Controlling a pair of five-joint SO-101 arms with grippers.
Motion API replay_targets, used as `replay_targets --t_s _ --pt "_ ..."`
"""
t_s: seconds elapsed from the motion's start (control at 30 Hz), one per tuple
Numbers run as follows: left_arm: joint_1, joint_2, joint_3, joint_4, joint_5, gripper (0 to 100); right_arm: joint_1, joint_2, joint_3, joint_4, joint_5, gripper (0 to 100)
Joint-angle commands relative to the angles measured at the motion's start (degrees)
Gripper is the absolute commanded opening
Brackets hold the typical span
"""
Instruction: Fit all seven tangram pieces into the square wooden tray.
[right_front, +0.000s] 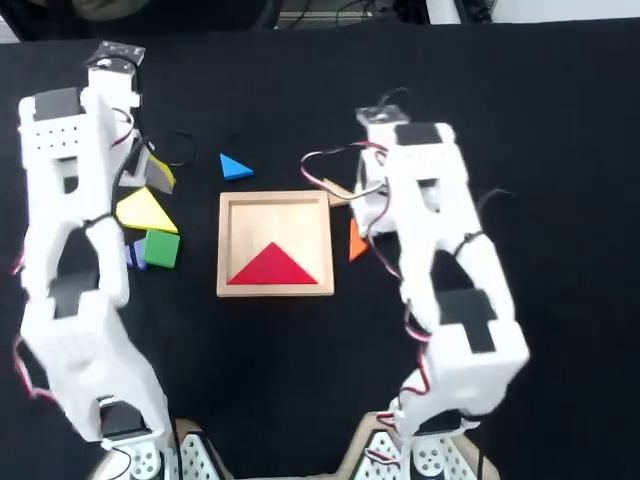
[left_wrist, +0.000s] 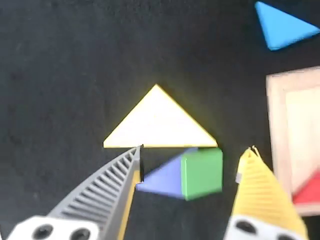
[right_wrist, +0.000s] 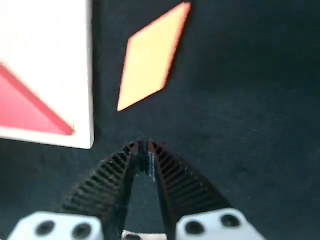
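The square wooden tray (right_front: 228, 245) lies mid-table with a red triangle (right_front: 272, 266) inside, along its near wall. My left gripper (left_wrist: 195, 150) hangs open above a green square (left_wrist: 201, 172) that overlaps a violet-blue piece (left_wrist: 162, 179). Just beyond them lies a yellow triangle (left_wrist: 159, 120). Its grey and yellow fingers (right_front: 150, 176) stand left of the tray. A blue triangle (right_front: 235, 167) lies beyond the tray's far left corner. My right gripper (right_wrist: 145, 146) is shut on nothing, just short of an orange parallelogram (right_wrist: 152, 55) beside the tray's right wall (right_wrist: 89, 75).
The tabletop is black cloth. The left arm (right_front: 60, 200) stands over the left side, with the loose pieces (right_front: 150, 225) between it and the tray. The right arm (right_front: 430, 200) partly covers the orange piece (right_front: 356, 240). Open cloth stretches in front of the tray.
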Motion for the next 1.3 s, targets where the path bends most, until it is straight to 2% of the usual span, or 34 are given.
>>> replay_targets --t_s 0.0,0.2,0.3,0.43,0.87,1.27 --pt "-1.54 8.62 -13.49 0.09 -0.26 31 2.11 -7.6 4.79 -4.92 -3.08 1.1" --pt "-3.12 22.51 -28.26 4.4 -8.97 31 3.6 -17.01 20.79 -19.78 -3.16 1.1" --pt "-5.05 25.76 -37.41 6.68 -18.64 31 3.43 -20.7 25.54 -24.53 -3.08 1.1" --pt "-5.85 27.25 -47.78 13.71 -36.31 31 3.6 -22.29 27.74 -27.78 -2.9 1.1" --pt "-2.51 35.43 -48.13 13.63 -60.57 31 3.43 -22.2 27.91 -28.22 -2.81 1.1" --pt "-0.4 39.74 -48.13 13.63 -64.97 31 3.52 -16.84 26.24 -28.92 -2.73 1.1"
